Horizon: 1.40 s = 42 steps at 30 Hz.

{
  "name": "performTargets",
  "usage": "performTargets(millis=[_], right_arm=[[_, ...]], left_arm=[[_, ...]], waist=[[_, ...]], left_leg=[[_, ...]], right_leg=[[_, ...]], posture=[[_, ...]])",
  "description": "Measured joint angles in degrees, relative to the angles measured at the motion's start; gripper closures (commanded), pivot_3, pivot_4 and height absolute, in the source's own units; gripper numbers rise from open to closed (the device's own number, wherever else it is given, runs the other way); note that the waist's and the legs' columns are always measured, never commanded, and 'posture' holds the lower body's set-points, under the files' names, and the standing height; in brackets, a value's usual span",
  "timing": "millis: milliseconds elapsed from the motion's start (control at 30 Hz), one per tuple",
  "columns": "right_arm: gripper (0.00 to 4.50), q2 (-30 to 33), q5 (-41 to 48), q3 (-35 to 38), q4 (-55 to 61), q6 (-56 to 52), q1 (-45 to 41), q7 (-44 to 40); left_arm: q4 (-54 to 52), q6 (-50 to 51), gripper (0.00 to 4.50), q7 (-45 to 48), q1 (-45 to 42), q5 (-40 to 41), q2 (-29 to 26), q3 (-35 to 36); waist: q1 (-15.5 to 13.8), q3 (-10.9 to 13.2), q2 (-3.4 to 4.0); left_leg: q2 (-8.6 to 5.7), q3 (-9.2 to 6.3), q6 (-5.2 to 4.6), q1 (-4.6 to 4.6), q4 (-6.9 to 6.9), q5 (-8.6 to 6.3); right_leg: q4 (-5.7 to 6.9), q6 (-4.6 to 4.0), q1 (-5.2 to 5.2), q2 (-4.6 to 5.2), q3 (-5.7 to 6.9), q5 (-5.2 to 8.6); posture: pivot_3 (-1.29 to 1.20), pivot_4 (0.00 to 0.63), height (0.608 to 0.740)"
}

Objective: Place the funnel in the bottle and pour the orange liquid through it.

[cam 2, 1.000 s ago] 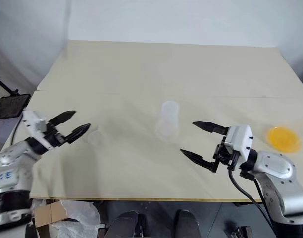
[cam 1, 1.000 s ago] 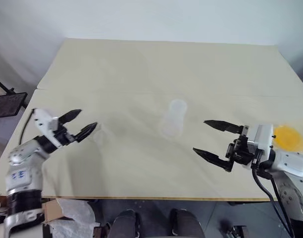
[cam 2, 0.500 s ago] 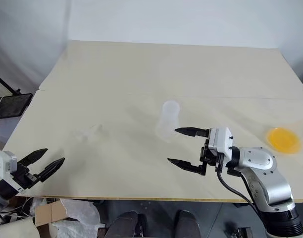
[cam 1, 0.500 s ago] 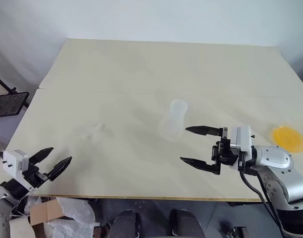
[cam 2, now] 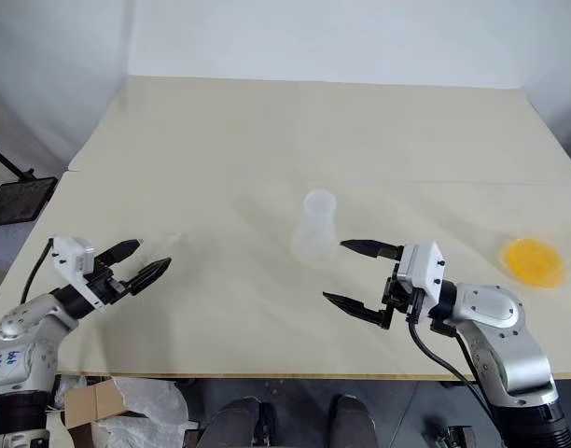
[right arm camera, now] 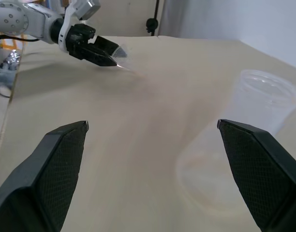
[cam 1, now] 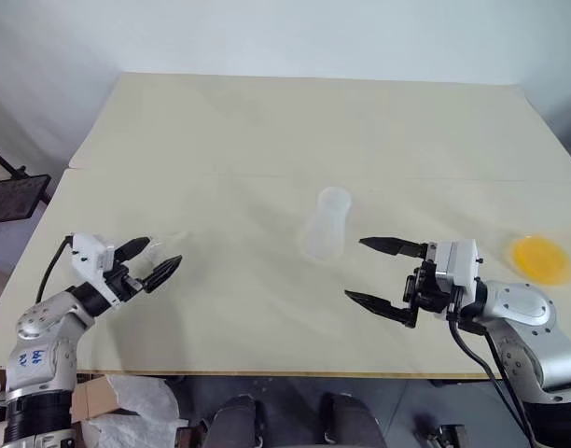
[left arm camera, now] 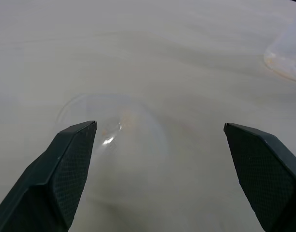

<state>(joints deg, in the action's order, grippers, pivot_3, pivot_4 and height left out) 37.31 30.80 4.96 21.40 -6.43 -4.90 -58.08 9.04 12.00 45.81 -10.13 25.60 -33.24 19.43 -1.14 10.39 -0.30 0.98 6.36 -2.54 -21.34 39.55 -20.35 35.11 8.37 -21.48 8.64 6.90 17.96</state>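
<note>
Both arms reach level over the worktop toward the bottle standing mid-worktop: the right hand spread wide just right of it, the left hand wide, well left. The clear funnel at the left fingertips is barely visible; orange liquid pools far right of the bottle, its vessel hard to discern.

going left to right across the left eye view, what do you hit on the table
left pincer, open, with the clear funnel faint at its fingertips → bottle → right pincer, open → orange liquid near the right edge of the table
</note>
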Motion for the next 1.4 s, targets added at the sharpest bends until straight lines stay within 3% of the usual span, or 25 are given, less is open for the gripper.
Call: performTargets(millis=[200, 467, 733, 867, 1000, 1133, 1400], right_arm=[[0.0, -0.39, -0.47, 0.13, 1.52, 0.21, 2.47, 1.79], [0.0, -0.36, -0.63, 2.32, 3.28, 0.79, 5.57, 2.91], [0.0, -0.37, -0.93, 3.17, 3.92, 2.13, 8.26, 3.86], [0.0, -0.65, 0.37, 7.08, 6.19, 2.03, 9.76, 6.32], [0.0, -3.42, 2.03, 12.13, 8.3, 1.38, 13.11, 11.67], [0.0, -6.15, 1.83, 15.89, 9.53, 1.91, 18.29, 14.91], [0.0, -11.03, 0.6, 19.2, 10.45, 4.65, 24.41, 18.98]], left_arm=[[4.71, -0.49, 2.04, -1.42, -3.97, -2.25, 0.5, -2.23], [2.36, 1.3, 4.47, -0.31, -2.77, -2.79, -3.55, -2.45], [0.84, 1.83, 4.47, 3.6, -5.07, 0.27, -3.48, -2.48], [-2.58, 1.78, 4.47, 9.97, -15.82, 4.13, -3.25, -4.7], [-1.54, -2.29, 4.47, 16.9, -28.09, 0.62, -2.83, -13.31], [5.04, -6.63, 4.47, 21.97, -37.38, -4.69, 0.35, -21.29], [17.45, -16.73, 4.47, 28.22, -51.93, -11.47, 5.73, -28.28]], waist=[[0.21, -0.01, -0.02], [0.18, -0.01, -0.02], [-0.39, -0.01, -0.03], [-0.51, -0.01, -0.05], [-0.37, -0.02, -0.04], [-0.36, -0.02, -0.04], [0.12, -0.02, -0.04]], left_leg=[[0.0, 0.04, 0.0, 0.0, -0.01, 0.0], [0.04, 0.03, 0.0, 0.0, -0.01, 0.0], [0.02, -0.02, 0.0, -0.05, 0.02, 0.0], [-0.03, -0.14, 0.0, -0.18, 0.25, 0.0], [-0.28, -0.07, 0.0, -0.17, 0.21, 0.0], [-0.22, 0.11, 0.01, -0.19, 0.18, 0.01], [-0.16, 0.44, 0.0, -0.15, 0.07, 0.01]], right_leg=[[0.0, 0.01, -0.02, 0.0, 0.0, 0.0], [0.0, 0.0, -0.02, -0.01, -0.03, 0.0], [0.0, 0.0, -0.01, 0.0, 0.0, 0.0], [0.02, 0.02, 0.03, 0.01, 0.08, -0.01], [0.0, 0.02, 0.04, -0.08, 0.09, -0.01], [-0.05, 0.02, -0.03, -0.2, 0.07, -0.01], [-0.17, 0.04, -0.11, -0.27, -0.1, 0.0]], posture=[[0.0, 0.15, 0.74], [0.0, 0.15, 0.74], [0.0, 0.15, 0.74], [0.0, 0.15, 0.74], [0.0, 0.15, 0.74], [0.0, 0.15, 0.74], [0.0, 0.15, 0.74]])
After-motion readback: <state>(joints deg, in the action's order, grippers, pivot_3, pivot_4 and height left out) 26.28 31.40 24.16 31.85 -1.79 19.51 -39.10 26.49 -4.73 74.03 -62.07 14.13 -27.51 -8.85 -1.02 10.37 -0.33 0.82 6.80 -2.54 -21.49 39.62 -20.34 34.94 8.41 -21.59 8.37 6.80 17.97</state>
